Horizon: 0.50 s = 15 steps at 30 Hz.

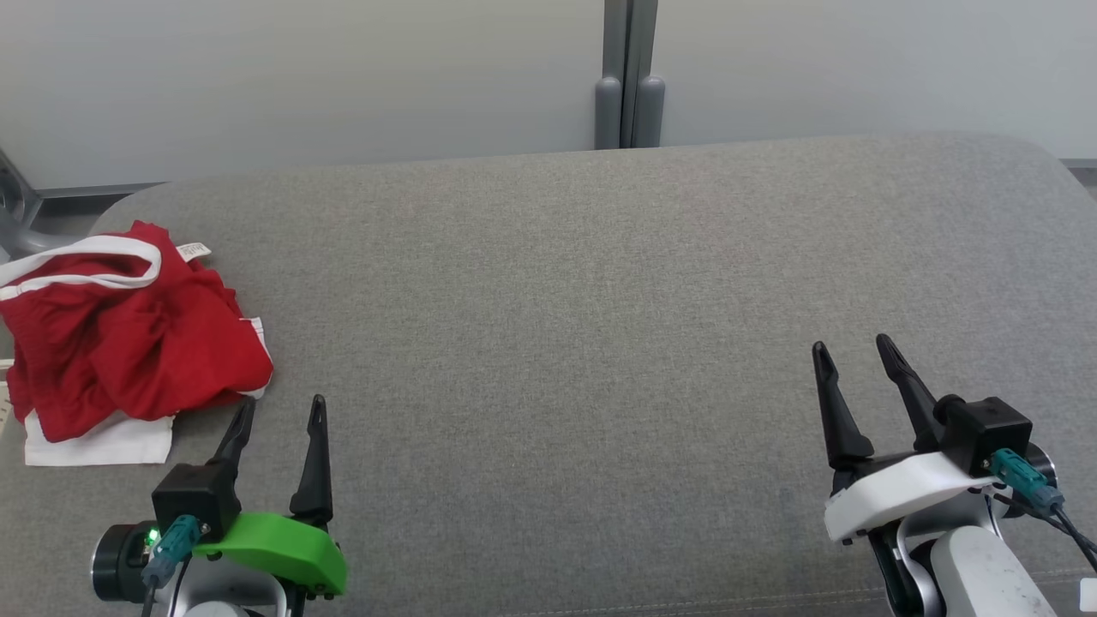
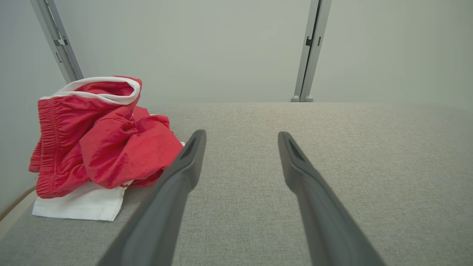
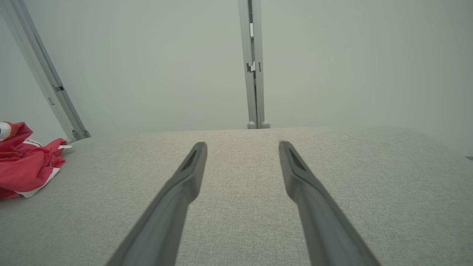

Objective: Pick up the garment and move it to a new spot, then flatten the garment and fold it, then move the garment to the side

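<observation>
Both grippers are standing with fingers spread wide and holding nothing. My left gripper [image 1: 284, 401] is sitting well above the grey cushion [image 1: 557, 300], just beside the near corner of the garment [image 1: 128, 343]. My right gripper [image 1: 852, 343] is waiting well apart from it at the cushion's other end, over bare fabric. The garment is lying in a crumpled red heap near the cushion's left edge, with its white-edged waistband [image 1: 86, 248] curling up at the back and a flat white hem [image 1: 94, 446] poking out at the front.

I am reading this as the very start: the pick-up is not yet made, and the left arm is the one placed for it. To do it well, I am aiming for a raised ridge of red cloth in the middle of the heap, not the white hem, which is lying flush on the cushion and would be hard to get under. I am planning to straddle that ridge with both fingers, come down short of the upholstery so I am not pinching the cover, and close fully, since the cloth is looking thin and slippery. I am expecting loose layers to trail, so I am intending to lift high before carrying it toward the open middle, where the right gripper can reach it for flattening.
</observation>
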Tool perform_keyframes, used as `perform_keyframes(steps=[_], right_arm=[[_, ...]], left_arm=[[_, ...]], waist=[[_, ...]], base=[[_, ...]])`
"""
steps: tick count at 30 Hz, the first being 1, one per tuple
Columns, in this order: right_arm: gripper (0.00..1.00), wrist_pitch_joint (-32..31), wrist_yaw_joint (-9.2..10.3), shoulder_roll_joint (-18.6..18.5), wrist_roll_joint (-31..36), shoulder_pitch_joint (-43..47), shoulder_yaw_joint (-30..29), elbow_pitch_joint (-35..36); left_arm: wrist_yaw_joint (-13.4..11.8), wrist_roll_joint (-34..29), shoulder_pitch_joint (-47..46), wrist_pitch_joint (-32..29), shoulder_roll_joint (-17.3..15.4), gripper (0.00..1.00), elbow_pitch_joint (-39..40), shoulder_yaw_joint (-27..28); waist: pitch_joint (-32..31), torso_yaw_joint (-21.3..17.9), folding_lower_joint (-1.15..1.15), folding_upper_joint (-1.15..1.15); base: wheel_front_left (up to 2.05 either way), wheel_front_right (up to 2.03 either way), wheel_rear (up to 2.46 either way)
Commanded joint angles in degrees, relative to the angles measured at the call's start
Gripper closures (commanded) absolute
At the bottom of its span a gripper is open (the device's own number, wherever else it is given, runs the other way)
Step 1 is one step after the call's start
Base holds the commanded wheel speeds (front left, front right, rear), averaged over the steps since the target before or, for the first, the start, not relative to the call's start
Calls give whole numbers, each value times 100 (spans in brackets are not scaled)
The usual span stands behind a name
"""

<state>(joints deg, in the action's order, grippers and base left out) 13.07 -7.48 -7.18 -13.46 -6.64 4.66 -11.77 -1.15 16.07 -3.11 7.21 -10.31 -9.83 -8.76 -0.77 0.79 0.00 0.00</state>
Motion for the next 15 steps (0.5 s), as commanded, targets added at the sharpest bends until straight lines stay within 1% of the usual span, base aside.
perform_keyframes(steps=[1, 15], right_arm=[[0, 50, -2, 6, 78, -98, -24, -22], [0, 188, -2, 58, 327, -150, -45, -189]], left_arm=[[-39, -104, -117, 48, -47, 0, -25, 15], [-79, -335, -235, 99, -46, 0, -187, 0]], waist=[[0, 3, 0, 0], [-11, 12, 0, 0]], base=[[0, 0, 0], [0, 0, 0]])
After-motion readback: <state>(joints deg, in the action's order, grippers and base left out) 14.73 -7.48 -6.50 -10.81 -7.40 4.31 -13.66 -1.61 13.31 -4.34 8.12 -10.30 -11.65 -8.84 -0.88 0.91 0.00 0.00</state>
